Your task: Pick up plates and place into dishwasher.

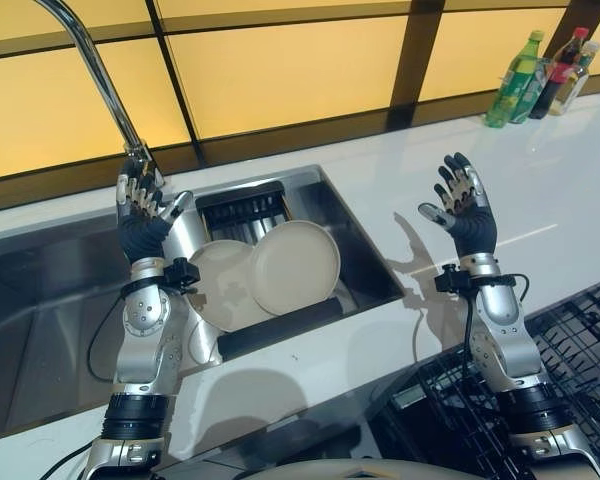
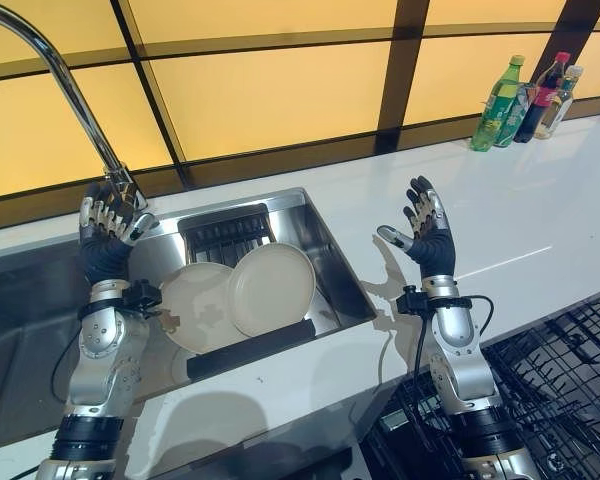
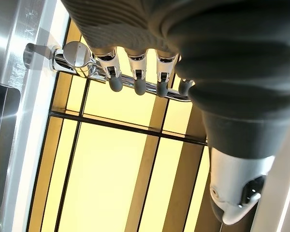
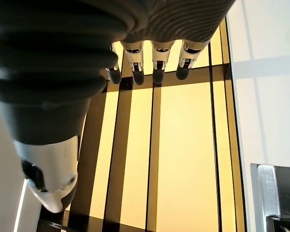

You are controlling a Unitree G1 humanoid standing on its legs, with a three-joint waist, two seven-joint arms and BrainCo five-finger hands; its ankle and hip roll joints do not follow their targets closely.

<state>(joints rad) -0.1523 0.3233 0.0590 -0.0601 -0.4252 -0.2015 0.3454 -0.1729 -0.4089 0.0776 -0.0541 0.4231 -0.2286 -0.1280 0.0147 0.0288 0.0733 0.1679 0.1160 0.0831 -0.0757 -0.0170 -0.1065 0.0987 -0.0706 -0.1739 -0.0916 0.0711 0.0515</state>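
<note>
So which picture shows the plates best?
The right eye view: both plates lean in the sink, whole and unblocked. The left eye view shows them too, but the left arm crowds one edge. The wrist views look up at the yellow wall instead; both hands, left and right, are raised, open, empty.

The faucet [image 1: 95, 70] arches over the sink's [image 1: 365, 255] far left; two plates [image 1: 295, 265] fill its right part. White surface [image 1: 540, 190] lies bare up to bottles [image 1: 540, 75] far right.

White countertop [image 1: 580, 190] with sunken steel sink [image 1: 40, 290], bottles [image 1: 540, 85] at far right corner.
</note>
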